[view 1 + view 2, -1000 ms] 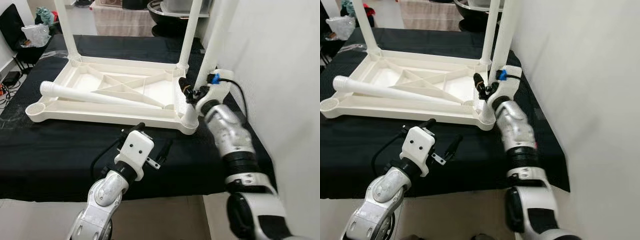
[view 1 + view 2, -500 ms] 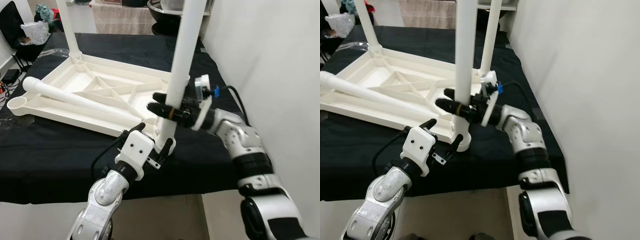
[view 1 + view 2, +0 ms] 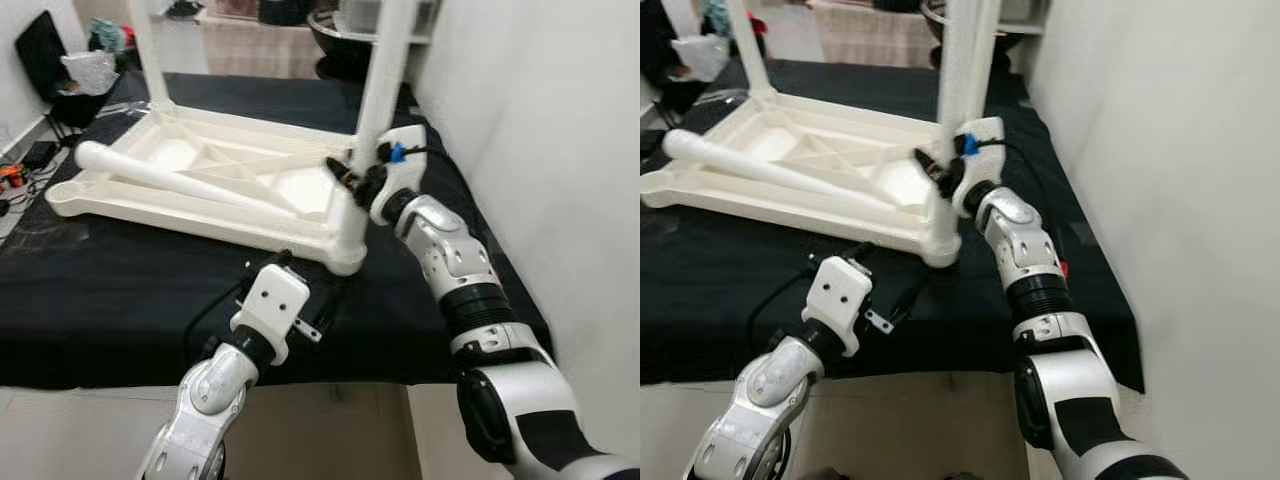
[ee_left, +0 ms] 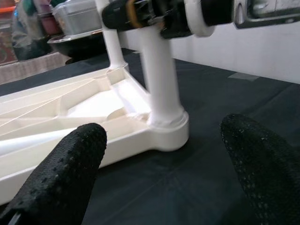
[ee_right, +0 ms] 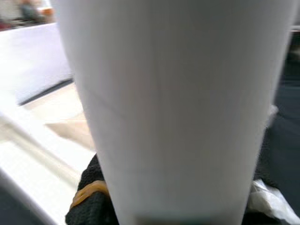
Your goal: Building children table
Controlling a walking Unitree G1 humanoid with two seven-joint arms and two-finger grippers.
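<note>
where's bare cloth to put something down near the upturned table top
Bare black cloth runs along the near edge, between the upturned table top and the left gripper, widest toward the left. A narrower strip lies right of the corner leg, beside the wall. It is crowded at that corner, where the right gripper clasps the leg, and inside the top, where a loose leg lies.

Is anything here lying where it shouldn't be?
One white table leg lies loose across the upside-down tabletop, while the others stand upright in corner sockets. The right gripper grips the near-corner leg.
</note>
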